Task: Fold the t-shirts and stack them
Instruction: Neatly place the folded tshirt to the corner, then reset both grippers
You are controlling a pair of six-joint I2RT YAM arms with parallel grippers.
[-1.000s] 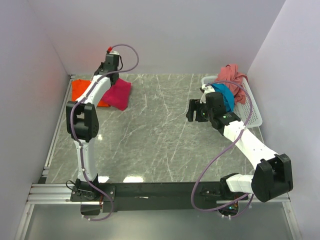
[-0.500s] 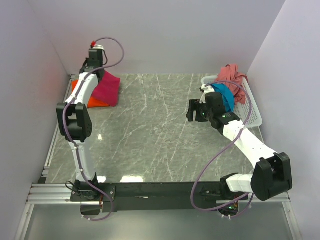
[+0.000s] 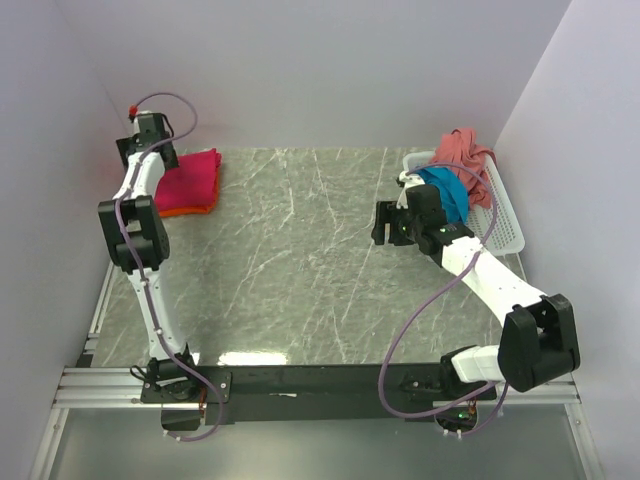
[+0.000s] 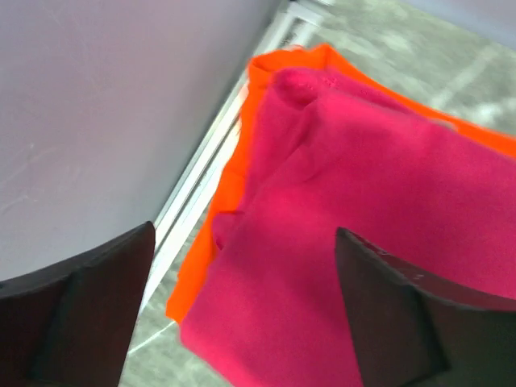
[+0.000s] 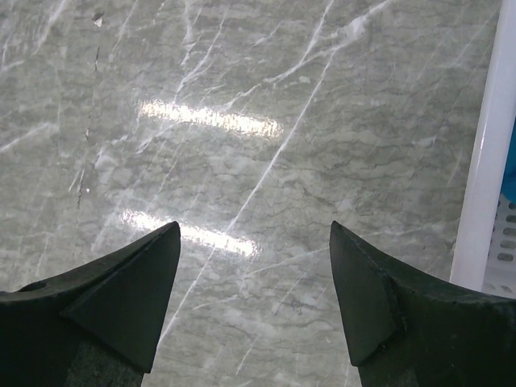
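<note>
Fingers (image 4: 81, 314) wide on left gripper (image 4: 243, 234) & right gripper (image 5: 254, 230), nothing held. Had red shirt (image 4: 387, 185) stacked on orange shirt (image 4: 256, 76), far-left corner. Prob needed teal shirt (image 3: 448, 190) from basket (image 3: 505, 232) next, w/ right gripper.

I log one grey marbled table (image 3: 320, 280), bearing a folded orange t-shirt (image 4: 200, 270) at its far-left corner and a white mesh basket (image 3: 510, 232) along its right edge.

Grey veined marble table (image 3: 300, 260), pale lilac walls (image 3: 330, 70) — bright reflections (image 5: 210, 119)

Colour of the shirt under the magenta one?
Bright orange shirt, clearest in the left wrist view.
</note>
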